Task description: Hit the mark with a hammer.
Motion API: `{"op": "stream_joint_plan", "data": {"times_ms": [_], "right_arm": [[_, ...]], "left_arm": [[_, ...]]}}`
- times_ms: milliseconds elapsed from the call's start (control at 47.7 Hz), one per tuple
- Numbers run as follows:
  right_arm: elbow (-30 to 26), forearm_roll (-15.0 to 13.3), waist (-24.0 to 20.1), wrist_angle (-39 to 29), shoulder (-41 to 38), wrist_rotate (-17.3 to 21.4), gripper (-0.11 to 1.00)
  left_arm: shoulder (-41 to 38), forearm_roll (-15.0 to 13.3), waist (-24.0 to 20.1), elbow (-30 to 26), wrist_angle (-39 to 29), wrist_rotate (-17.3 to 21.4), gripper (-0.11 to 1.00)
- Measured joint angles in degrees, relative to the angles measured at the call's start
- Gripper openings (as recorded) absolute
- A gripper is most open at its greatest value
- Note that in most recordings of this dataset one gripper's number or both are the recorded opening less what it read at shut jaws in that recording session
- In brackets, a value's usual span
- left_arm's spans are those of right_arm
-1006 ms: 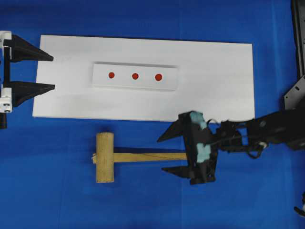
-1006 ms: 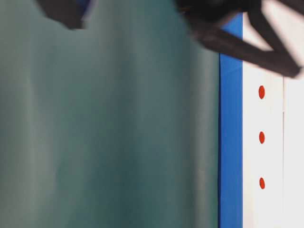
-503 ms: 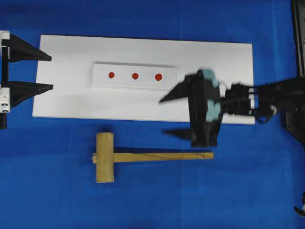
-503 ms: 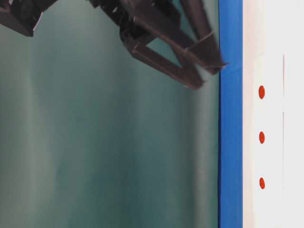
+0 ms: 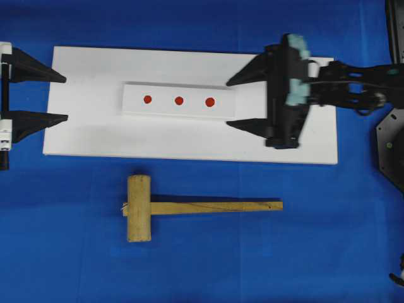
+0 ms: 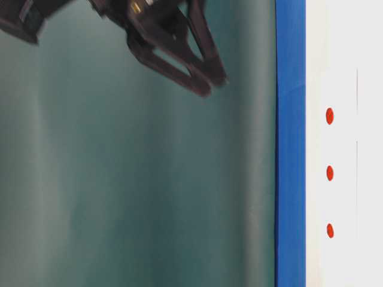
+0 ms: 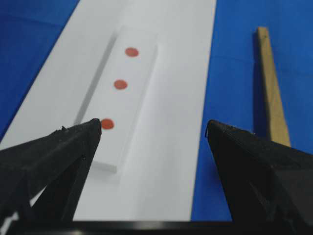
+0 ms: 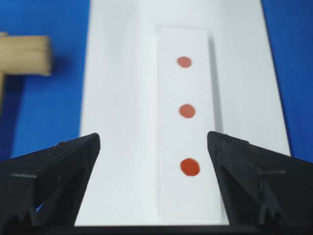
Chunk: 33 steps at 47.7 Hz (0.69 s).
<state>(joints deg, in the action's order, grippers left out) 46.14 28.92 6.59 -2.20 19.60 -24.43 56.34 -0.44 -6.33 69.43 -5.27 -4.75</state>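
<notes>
The hammer (image 5: 189,209) lies flat on the blue table (image 5: 315,252), just in front of the white board (image 5: 88,126), untouched. On the board's raised block (image 5: 178,101) sits the mark (image 5: 179,100). Left gripper (image 5: 65,97) and right gripper (image 5: 228,102) flank the block, fingers wide apart, empty.

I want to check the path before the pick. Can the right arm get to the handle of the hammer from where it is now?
Probably yes. The right claw is open and empty above the white board, and the hammer lies alone on the blue cloth. Nothing stands between them, and the free handle end points toward the right arm's side.
</notes>
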Motion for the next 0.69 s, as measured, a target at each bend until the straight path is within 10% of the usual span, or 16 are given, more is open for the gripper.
{"op": "stream_joint_plan", "data": {"times_ms": [692], "right_arm": [[25.1, -0.3, 0.2, -6.1, 44.4, 0.4, 0.82]], "left_arm": [[13.5, 0.0, 5.9, 5.4, -0.5, 7.9, 0.85]]}}
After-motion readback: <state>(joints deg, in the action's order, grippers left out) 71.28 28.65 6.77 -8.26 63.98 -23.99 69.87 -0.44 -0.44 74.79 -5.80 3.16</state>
